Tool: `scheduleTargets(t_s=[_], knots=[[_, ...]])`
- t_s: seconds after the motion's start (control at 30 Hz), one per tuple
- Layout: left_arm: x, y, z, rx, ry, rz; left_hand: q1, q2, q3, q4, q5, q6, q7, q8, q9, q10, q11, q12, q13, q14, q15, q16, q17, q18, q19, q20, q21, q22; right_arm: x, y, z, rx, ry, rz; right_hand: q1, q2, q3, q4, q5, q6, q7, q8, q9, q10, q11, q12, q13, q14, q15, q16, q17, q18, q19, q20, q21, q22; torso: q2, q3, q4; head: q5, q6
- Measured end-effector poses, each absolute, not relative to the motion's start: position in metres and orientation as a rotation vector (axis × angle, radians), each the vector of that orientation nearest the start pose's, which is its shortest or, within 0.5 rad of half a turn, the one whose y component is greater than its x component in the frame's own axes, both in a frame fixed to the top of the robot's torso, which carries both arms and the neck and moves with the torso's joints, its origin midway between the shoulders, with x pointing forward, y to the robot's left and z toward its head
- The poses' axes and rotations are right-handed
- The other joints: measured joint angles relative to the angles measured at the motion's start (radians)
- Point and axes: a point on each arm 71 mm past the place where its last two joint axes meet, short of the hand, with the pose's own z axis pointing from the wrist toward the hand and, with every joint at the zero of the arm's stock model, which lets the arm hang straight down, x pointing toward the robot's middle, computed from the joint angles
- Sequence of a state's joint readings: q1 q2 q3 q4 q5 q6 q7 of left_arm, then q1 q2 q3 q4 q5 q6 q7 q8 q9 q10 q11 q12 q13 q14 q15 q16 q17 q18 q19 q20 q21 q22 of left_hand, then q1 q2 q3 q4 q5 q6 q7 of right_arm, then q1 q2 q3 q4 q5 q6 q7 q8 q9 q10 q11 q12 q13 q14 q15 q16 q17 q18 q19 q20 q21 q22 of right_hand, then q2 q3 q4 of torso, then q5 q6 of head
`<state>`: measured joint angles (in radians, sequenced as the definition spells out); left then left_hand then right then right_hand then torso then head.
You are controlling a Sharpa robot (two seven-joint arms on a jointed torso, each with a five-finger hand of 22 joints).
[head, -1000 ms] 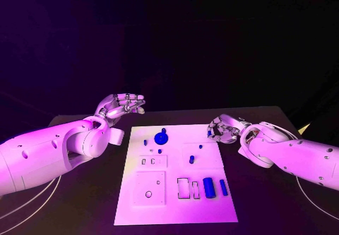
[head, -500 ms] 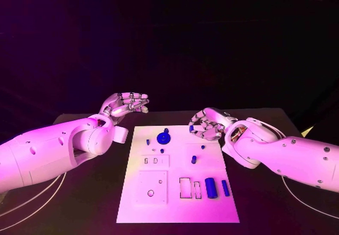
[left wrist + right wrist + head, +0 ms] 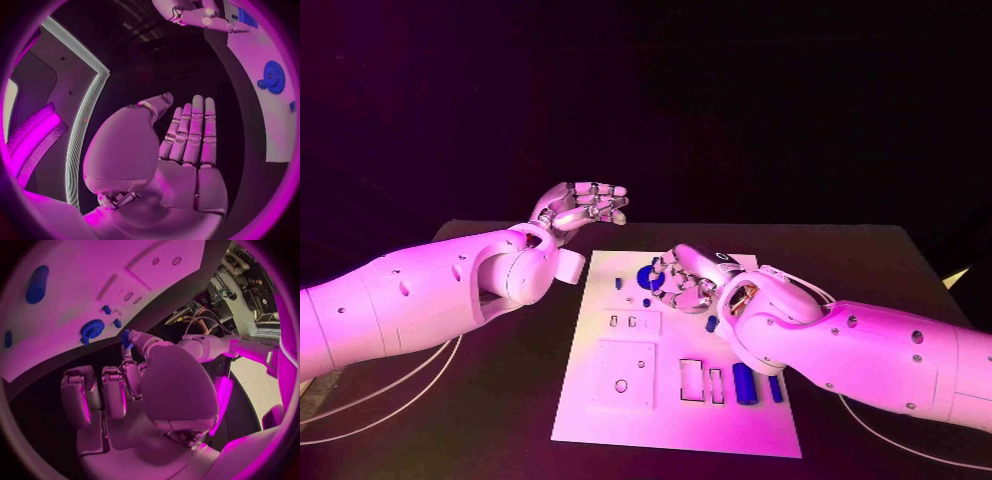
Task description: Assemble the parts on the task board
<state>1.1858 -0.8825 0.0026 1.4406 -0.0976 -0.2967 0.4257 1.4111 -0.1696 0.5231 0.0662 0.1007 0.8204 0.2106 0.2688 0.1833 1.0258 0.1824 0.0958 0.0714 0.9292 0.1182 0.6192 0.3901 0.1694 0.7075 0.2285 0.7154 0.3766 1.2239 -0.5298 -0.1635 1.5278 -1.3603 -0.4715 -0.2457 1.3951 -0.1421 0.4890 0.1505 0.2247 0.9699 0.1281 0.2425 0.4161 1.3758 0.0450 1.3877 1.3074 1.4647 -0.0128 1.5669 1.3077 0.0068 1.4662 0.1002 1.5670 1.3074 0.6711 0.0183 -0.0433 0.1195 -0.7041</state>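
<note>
parts (image 3: 746,383) lie on the task board (image 3: 678,425) under the nearer right hand (image 3: 684,282) (pinching a small blue piece (image 3: 125,338)); left hand (image 3: 583,208) hovers empty, fingers loosely curled.

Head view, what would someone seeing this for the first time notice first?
The white task board in the middle of the black table, dotted with small blue parts. The right hand hangs over the board's far end by the round blue part, pinching a small blue piece. The left hand is raised beyond the board's far left corner, holding nothing.
</note>
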Motion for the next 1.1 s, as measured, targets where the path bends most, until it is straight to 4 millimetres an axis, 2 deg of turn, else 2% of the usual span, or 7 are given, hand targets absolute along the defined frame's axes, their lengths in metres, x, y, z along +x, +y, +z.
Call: scheduleTargets(t_s=[0.33,0.67,1.1], knots=[[0.505,0.251,-0.17,-1.02,1.339,-1.471,0.0,0.0,0.0,0.0,0.0,0.0,0.0,0.0,0.0,0.0,0.0,0.0,0.0,0.0,0.0,0.0,0.0,0.0,0.0,0.0,0.0,0.0,0.437,-0.027,-0.229,-0.163,1.716,0.824,0.0,0.0,0.0,0.0,0.0,-0.002,0.001,0.0,0.0,0.0,0.0,0.0,0.0,0.0,0.0,0.0,0.0,0.0,0.0,0.0,0.0,0.001,0.001,0.0,-0.0006,0.014,-0.008],[0.505,0.25,-0.17,-1.02,1.342,-1.474,0.0,0.0,0.0,0.0,0.0,0.0,0.0,0.0,0.001,0.0,0.0,0.0,0.0,0.0,0.0,0.0,0.0,0.0,0.0,0.0,0.0,0.0,0.436,-0.021,-0.241,-0.181,1.75,0.773,-0.011,-0.003,0.0,0.0,0.004,-0.006,0.004,0.006,0.0,0.0,0.0,0.0,0.0,0.0,0.0,0.0,0.0,0.0,0.0,0.0,0.0,0.001,0.001,0.0,-0.0004,0.019,-0.016],[0.504,0.249,-0.17,-1.02,1.343,-1.475,0.0,0.0,0.0,0.0,0.0,0.0,0.0,0.0,0.001,0.0,0.0,0.0,0.0,0.0,0.0,0.0,0.0,0.0,0.0,0.0,0.0,0.0,0.435,-0.019,-0.252,-0.207,1.773,0.729,-0.02,-0.007,0.0,0.0,0.004,-0.009,0.004,0.012,0.0,0.0,0.0,0.0,0.001,0.0,0.0,0.0,0.0,0.0,0.0,0.0,-0.001,0.0,0.0,0.0006,-0.0005,0.024,-0.022]])
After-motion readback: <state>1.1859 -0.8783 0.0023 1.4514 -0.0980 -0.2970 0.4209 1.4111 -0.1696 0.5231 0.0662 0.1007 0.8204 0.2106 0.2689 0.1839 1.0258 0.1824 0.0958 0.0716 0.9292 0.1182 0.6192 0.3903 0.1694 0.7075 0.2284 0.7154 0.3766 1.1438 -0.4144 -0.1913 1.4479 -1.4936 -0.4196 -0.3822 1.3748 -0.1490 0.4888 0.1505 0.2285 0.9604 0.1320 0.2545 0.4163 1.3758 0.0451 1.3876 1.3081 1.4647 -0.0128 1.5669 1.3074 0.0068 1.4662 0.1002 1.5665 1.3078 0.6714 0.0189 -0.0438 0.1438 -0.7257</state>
